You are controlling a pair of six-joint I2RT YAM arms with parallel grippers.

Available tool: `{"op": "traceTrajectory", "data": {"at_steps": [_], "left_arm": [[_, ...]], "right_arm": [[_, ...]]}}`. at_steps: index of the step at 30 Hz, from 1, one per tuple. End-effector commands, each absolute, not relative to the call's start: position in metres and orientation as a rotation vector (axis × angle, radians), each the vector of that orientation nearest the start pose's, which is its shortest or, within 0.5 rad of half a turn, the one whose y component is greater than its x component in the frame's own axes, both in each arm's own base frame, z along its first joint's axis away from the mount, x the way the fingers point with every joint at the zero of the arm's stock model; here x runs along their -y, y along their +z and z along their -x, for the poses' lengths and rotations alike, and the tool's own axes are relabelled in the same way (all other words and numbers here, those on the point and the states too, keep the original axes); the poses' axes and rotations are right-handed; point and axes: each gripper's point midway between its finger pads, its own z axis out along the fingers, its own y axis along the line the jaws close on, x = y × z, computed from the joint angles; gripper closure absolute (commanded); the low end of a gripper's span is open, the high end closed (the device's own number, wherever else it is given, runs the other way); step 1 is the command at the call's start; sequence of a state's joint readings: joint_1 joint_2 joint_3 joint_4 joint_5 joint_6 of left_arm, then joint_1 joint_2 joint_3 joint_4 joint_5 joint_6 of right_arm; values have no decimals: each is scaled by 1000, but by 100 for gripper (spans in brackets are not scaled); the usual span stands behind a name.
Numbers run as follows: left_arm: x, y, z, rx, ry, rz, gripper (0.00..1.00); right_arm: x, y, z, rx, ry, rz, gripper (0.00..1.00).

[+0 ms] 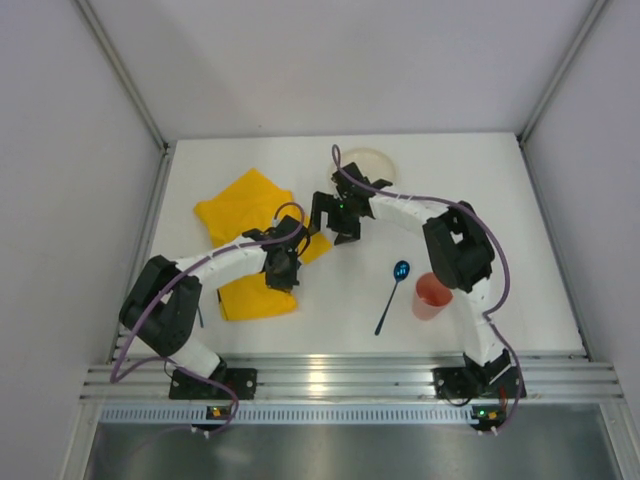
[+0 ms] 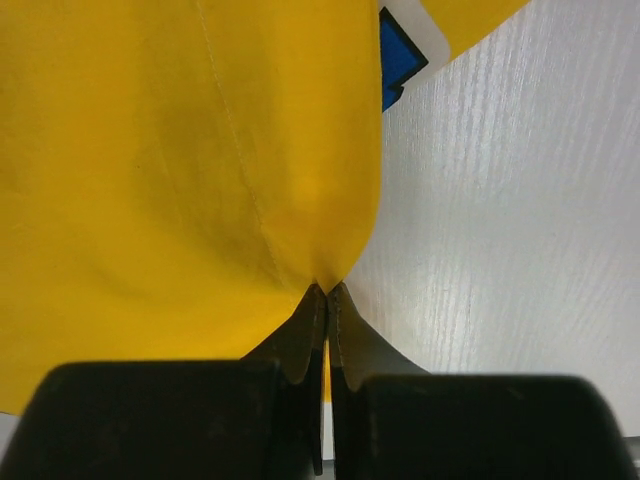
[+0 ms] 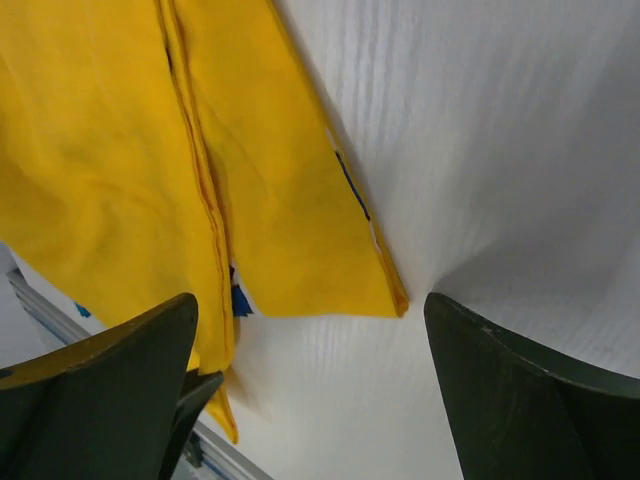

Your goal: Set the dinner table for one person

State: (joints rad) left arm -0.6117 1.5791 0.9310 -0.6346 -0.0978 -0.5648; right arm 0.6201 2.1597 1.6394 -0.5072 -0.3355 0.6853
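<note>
Desk (image 1: 520, 220) from overhead: a white top filling the space between the walls, with a ribbed aluminium rail (image 1: 350, 378) along its near edge. I judge it rigid, flat and fixed, so there is nothing on it to take hold of. It only carries things, and its smooth face should let fabric slide. On it lie a yellow cloth (image 1: 245, 225) at the left, a pale plate (image 1: 368, 163) at the far middle, and a blue spoon (image 1: 393, 292) and a pink cup (image 1: 432, 295) at the near right.

Left wrist view: my left gripper (image 2: 327, 290) is pinched tight on a fold at the cloth's edge. The fabric puckers to the fingertips and looks limp and light.

Right wrist view: my right gripper (image 3: 310, 305) stands wide and holds nothing, one finger on either side of a cloth corner lying flat on the desk. That corner looks the sensible place to pinch.
</note>
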Motion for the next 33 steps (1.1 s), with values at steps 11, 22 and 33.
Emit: {"op": "traceTrajectory", "data": {"at_steps": [11, 22, 33], "left_arm": [[167, 43, -227, -2853, -116, -18, 100], [158, 73, -252, -2796, -151, 36, 100], [66, 122, -304, -2658, -256, 382, 100]], "right_arm": [[-397, 23, -347, -2810, 937, 90, 60], [-337, 37, -362, -2794, 752, 27, 100], [-126, 76, -350, -2760, 170, -422, 100]]}}
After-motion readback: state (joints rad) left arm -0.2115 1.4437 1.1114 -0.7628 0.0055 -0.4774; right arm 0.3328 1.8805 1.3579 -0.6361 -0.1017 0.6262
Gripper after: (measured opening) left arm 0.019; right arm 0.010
